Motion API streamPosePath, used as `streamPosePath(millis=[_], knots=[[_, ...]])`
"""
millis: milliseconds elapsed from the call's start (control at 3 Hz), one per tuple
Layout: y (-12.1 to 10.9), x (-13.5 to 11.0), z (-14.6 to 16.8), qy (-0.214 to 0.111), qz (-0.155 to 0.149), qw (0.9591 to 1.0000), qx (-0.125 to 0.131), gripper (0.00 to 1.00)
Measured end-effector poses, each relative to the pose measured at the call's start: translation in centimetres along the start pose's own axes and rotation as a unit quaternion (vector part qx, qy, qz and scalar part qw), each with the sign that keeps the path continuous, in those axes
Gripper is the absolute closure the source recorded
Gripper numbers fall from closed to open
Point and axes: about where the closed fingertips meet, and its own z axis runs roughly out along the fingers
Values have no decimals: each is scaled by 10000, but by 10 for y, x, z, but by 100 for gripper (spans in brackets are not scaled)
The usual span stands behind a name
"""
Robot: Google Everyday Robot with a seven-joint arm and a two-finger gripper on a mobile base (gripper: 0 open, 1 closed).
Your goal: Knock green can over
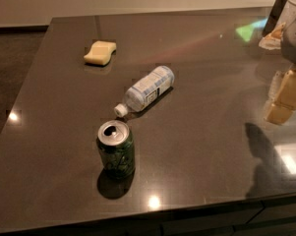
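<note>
We see the green can (116, 156) standing upright on the dark, glossy table (206, 141), toward the near edge and somewhat left of the middle. Its silver top faces up, with the opening showing. A round shadow lies on the table at its near side, and a bright spot of reflected light sits just to the right of that shadow. Just beyond the can, a clear plastic bottle (148, 89) with a white and blue label lies on its side. Its white cap (120, 110) points toward the near left, close to the can's top but apart from it. Farther back and to the left, a pale yellow sponge (100, 52) rests flat on the table, well apart from both. The gripper (286, 98) hangs at the far right side of the scene, over the right part of the table and well apart from the can. It appears as a tan, blocky shape below a grey part of the arm (295, 36), which is cut off by the right edge. The gripper is open. A dark shadow falls on the table nearer to us than the gripper.
</note>
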Motion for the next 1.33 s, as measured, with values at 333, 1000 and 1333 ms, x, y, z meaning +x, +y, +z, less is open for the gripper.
streamPosePath(millis=[333, 1000, 1333], knots=[[-3, -18, 3, -370, 14, 9987, -348, 0], [19, -87, 9, -1587, -286, 9840, -761, 0], [48, -120, 12, -2076, -498, 9743, -725, 0]])
